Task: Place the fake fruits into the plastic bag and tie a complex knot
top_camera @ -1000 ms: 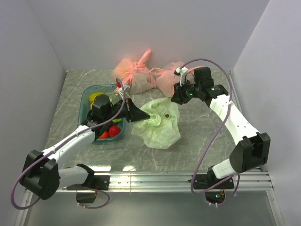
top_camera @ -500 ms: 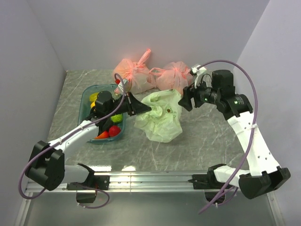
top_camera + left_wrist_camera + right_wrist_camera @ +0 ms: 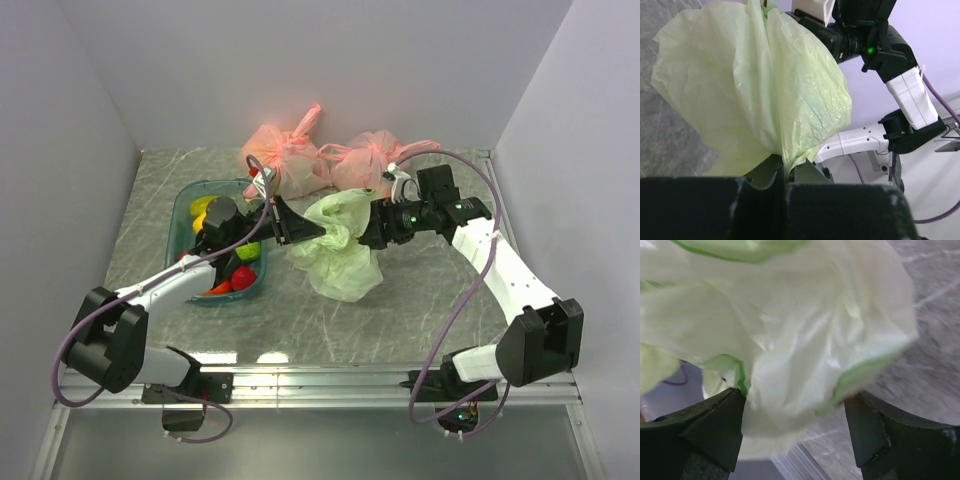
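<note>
The pale green plastic bag (image 3: 342, 255) hangs crumpled above mid-table, one side pulled up. My left gripper (image 3: 303, 232) is shut on a bunched fold of the bag (image 3: 755, 90), and that film runs straight into the closed jaws of the left gripper (image 3: 785, 172). My right gripper (image 3: 372, 231) is at the bag's right side. It stands open, its fingers (image 3: 715, 432) wide apart with loose bag film (image 3: 795, 345) between them, not clamped. Fake fruits, yellow (image 3: 205, 207), lime-green (image 3: 250, 250) and red (image 3: 243, 277), lie in a teal bin (image 3: 188, 212). No knot is in view on the green bag.
Two tied salmon-pink bags (image 3: 280, 160) (image 3: 362, 162) stand at the back against the wall. The teal bin sits left of the green bag, under my left arm. Side walls close in the table on the left and right.
My right gripper opened, swung out to the right, then came back in against the bag's right side. My left gripper kept its hold and drew the bag's edge up and slightly back.
</note>
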